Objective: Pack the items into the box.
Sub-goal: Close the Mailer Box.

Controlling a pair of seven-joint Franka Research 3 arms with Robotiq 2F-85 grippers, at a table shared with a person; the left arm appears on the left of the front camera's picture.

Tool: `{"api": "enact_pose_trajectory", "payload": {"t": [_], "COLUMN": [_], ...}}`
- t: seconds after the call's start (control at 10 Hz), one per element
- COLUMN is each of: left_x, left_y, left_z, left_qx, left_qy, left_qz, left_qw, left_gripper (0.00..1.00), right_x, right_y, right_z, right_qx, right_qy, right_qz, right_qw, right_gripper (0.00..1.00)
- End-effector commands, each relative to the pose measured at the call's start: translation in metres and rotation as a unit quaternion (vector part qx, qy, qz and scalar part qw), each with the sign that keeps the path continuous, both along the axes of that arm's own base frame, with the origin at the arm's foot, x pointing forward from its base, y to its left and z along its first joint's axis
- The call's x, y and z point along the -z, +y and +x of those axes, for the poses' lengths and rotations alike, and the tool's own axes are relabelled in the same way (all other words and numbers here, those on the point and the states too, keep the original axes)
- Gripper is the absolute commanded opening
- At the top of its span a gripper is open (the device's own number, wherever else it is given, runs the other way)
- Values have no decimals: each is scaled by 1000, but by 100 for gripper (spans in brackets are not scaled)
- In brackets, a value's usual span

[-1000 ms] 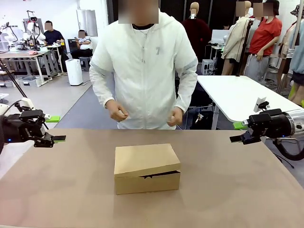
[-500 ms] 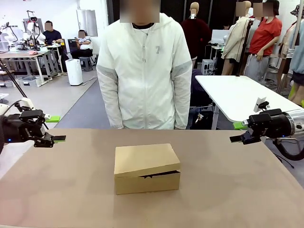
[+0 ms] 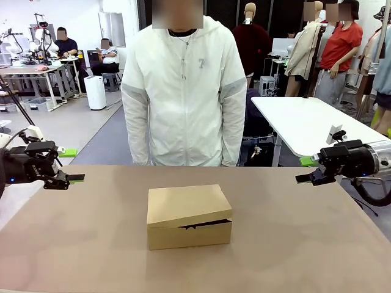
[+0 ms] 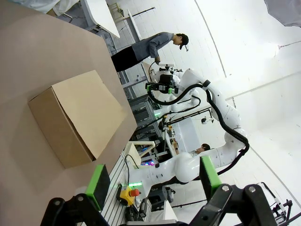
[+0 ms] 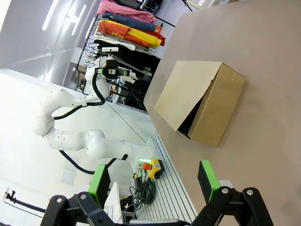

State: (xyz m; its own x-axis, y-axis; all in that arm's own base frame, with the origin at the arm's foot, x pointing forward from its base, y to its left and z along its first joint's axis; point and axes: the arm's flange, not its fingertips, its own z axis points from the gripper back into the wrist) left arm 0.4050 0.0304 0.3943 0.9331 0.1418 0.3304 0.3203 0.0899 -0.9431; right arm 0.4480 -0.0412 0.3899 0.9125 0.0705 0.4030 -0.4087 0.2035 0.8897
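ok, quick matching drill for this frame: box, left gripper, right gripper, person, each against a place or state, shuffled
Things:
1. box
2. left gripper
3. right gripper
4. person

Places or states:
A. open, at the table's right edge
B. standing at the far side, arms down
C. mid-table, flap lid down but slightly ajar
D. open, at the table's left edge

Pairs: 1-C, 2-D, 3-A, 4-B
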Motion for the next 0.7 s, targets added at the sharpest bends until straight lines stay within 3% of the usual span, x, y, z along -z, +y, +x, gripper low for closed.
{"api": "enact_pose_trajectory", "payload": {"t": [0.0,0.6], "left_x": [-2,-2], "left_y": [0,0], "left_z": [-1,-1], "left_qx": [-1,-1], "left_qy": [-3,-3], "left_qz": [4,4], "left_qw": [1000,1000], "left_gripper": [100,100], "right_x": [-4,-4], "right_y": [2,2], "right_z": [-1,-1], "right_qx": [-4,-4], "right_qy": [-5,-5], "right_qz": [2,2], "right_qw": [1000,1000], "right_gripper": [100,100]}}
